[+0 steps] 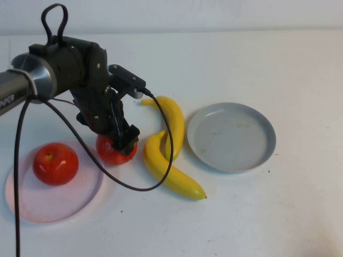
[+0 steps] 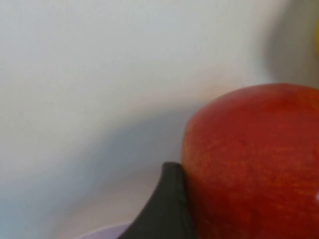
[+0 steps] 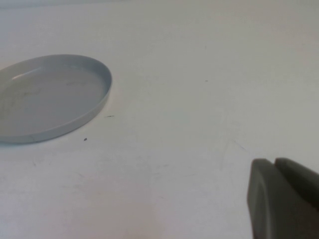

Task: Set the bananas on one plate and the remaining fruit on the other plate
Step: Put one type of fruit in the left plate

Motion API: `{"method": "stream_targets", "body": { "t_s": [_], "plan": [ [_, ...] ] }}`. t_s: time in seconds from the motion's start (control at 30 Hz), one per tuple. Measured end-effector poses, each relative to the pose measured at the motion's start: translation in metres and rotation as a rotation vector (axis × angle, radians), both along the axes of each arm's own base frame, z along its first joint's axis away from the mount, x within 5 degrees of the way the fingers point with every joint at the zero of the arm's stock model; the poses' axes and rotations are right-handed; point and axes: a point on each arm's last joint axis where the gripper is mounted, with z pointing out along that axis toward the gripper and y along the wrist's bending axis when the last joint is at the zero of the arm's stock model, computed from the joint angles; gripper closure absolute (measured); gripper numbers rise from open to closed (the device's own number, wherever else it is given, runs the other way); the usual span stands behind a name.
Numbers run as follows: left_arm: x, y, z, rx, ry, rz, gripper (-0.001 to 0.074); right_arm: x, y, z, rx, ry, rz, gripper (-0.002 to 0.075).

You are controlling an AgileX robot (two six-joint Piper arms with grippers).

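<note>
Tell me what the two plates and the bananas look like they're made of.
Pink plate: probably thin plastic, faintly translucent, since the table's white shows through. Grey-blue plate: opaque, with a dull sheen and raised rim, plastic or enamelled metal; can't tell which. Bananas: very smooth, glossy, uniform yellow skin, possibly plastic replicas, though real fruit isn't ruled out. Left gripper sits at the apple; right gripper is parked.

we see left plate [image 1: 32,206] at counter [image 1: 268,214] front-left, one apple [image 1: 55,163] on it | second apple [image 1: 112,151] just beside its right rim, left end effector [image 1: 124,143] around it | two bananas [image 1: 171,155] right of that, touching | right plate [image 1: 231,136] right of bananas | right end effector [image 3: 279,199] right of right plate
</note>
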Motion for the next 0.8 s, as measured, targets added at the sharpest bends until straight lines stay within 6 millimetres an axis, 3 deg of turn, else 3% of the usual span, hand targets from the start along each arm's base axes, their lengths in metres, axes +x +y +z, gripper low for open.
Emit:
{"method": "stream_targets", "body": {
  "t_s": [0.23, 0.63, 0.8],
  "plan": [
    [-0.005, 0.002, 0.012, -0.005, 0.009, 0.035, 0.0133, 0.0, 0.0, 0.0, 0.0, 0.0, 0.0, 0.0743],
    [-0.012, 0.004, 0.065, -0.038, 0.006, 0.106, 0.0134, 0.0, 0.0, 0.0, 0.0, 0.0, 0.0, 0.0743],
    [-0.02, 0.015, 0.083, -0.058, 0.006, 0.19, 0.0134, 0.0, 0.0, 0.0, 0.0, 0.002, 0.0, 0.0743]
  ]
}}
